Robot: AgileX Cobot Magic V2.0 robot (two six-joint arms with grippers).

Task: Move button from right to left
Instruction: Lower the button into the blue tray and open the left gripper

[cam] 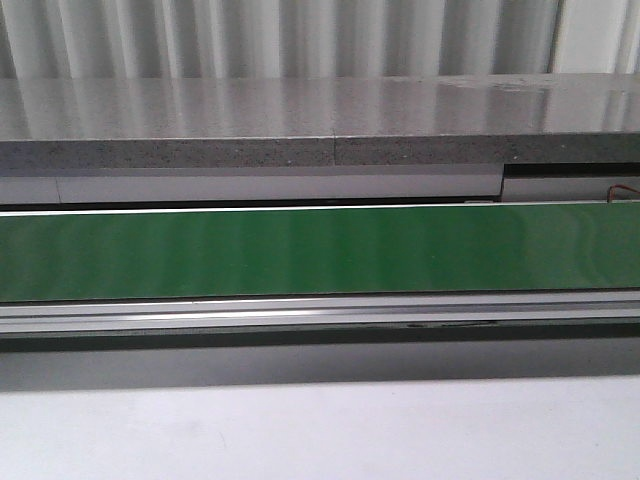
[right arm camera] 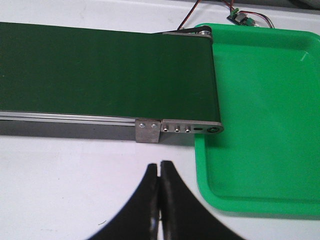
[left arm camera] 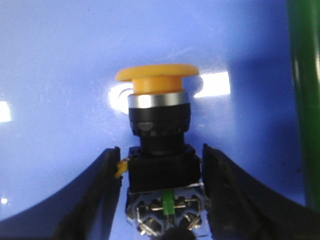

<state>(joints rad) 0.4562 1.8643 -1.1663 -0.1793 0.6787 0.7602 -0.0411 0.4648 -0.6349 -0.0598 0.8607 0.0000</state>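
Left tool (left arm camera: 160, 200) opening around button (left arm camera: 157, 130); right tool (right arm camera: 159, 200) closed near green tray (right arm camera: 270, 125), belt (right arm camera: 100, 70).

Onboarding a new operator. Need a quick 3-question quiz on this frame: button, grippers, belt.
1. True or false: the right gripper is shut with nothing between its fingers.
2. In the left wrist view, the button sits: A) on the green belt, B) between the left gripper fingers over a blue surface, C) in the green tray.
3. Fill in: the button's mushroom cap is ____ in colour.

Key
1. True; the fingers meet beside the belt's end.
2. B; whether the fingers touch the button's black body cannot be told.
3. Yellow-orange.
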